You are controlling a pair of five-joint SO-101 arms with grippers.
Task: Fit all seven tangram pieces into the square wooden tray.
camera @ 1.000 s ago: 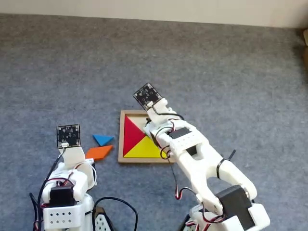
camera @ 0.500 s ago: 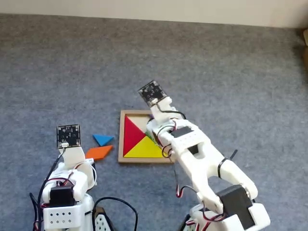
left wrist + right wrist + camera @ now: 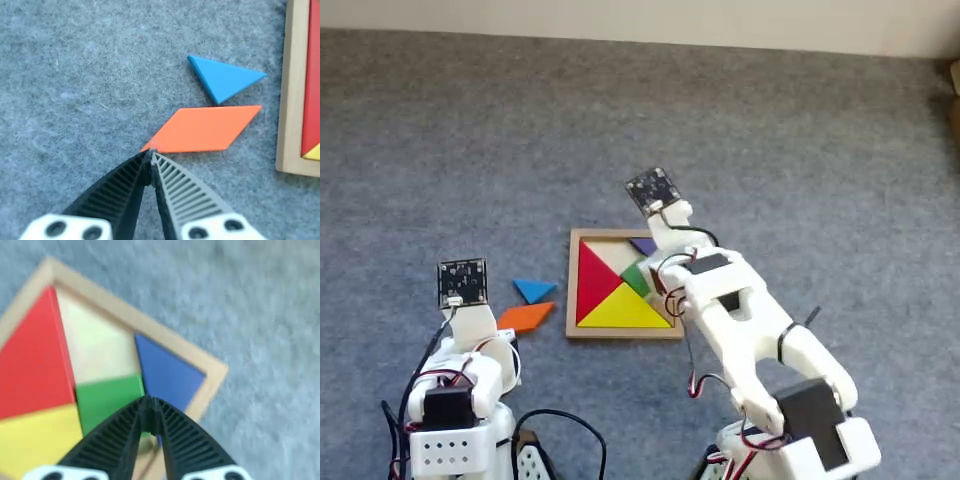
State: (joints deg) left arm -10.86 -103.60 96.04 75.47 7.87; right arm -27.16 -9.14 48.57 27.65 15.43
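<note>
Six tangram pieces point(image 3: 592, 280), one tray point(image 3: 572, 285), two arms point(image 3: 740, 330).

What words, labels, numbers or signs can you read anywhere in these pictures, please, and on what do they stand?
None: no readable text in any view.
The tray, orange piece and blue triangle are plain, with no print.
The dark board on an arm's wrist bears only tiny marks, too small to read.
</note>
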